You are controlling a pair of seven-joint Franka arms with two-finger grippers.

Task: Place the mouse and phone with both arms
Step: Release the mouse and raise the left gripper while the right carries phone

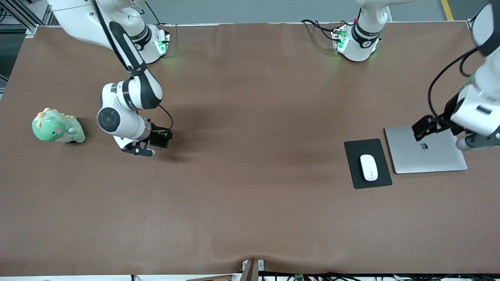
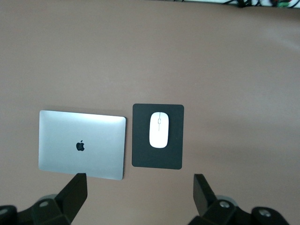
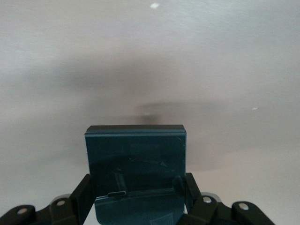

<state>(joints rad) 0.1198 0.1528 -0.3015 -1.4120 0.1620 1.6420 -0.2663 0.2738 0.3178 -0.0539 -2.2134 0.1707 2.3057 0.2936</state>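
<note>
The white mouse lies on a black mouse pad toward the left arm's end of the table. It also shows in the left wrist view, on the pad. My left gripper is open and empty, high over the table by the laptop; its fingers stand wide apart. My right gripper is low over the table toward the right arm's end. It is shut on the phone, a dark slab held upright between the two fingers. The phone also shows in the hand in the front view.
A closed silver laptop lies beside the mouse pad, toward the left arm's end; it also shows in the left wrist view. A green dinosaur plush sits near the right arm's end of the brown table.
</note>
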